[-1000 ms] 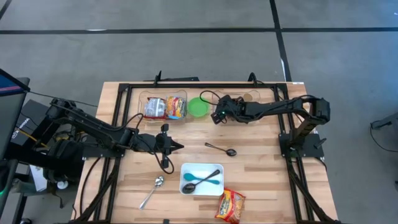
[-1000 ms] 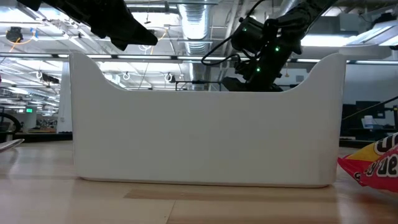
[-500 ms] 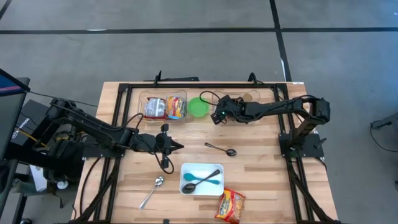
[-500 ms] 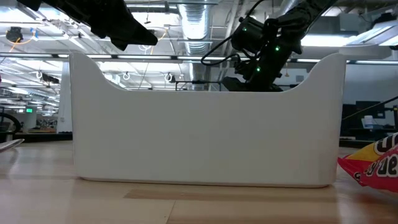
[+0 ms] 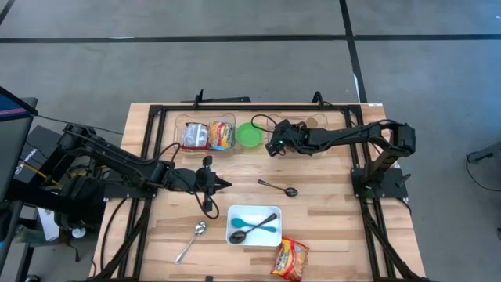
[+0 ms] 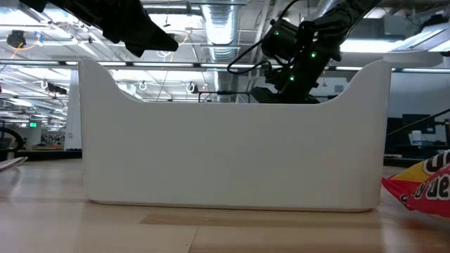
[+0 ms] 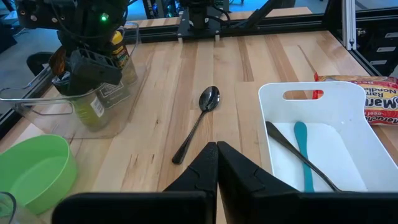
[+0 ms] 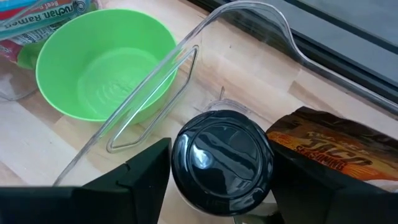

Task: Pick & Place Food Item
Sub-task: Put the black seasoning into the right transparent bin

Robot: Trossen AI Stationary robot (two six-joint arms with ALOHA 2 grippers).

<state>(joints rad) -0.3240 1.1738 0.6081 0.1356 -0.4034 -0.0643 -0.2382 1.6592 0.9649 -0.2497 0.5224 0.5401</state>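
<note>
From above we see the right gripper (image 5: 273, 144) reaching into the clear bin (image 5: 313, 122) at the back of the table (image 5: 329, 227), just beside the green bowl (image 5: 250, 135). In the right wrist view its 2 fingers (image 8: 140, 171) stand spread on either side of a jar with a black lid (image 8: 222, 163); we cannot tell whether they touch it. A brown seasoning packet (image 8: 333, 152) lies right next to the jar, and the clear bin's curved wall arcs between the jar and the green bowl. The left gripper (image 5: 223, 185) hovers over the middle of the table with its fingers pressed together and nothing between them. In front of it in the left wrist view lie a dark spoon (image 7: 199, 120) on the wood and a white tray (image 7: 348, 102) holding 2 utensils, a black one (image 7: 297, 164) and a teal one (image 7: 303, 153). A ramen noodle packet (image 5: 290, 259) rests just beside the tray at the front edge, and a silver spoon (image 5: 192, 239) lies apart on the tray's other side. A second clear bin (image 5: 185, 122) at the back holds more packaged food (image 5: 209, 135).
</note>
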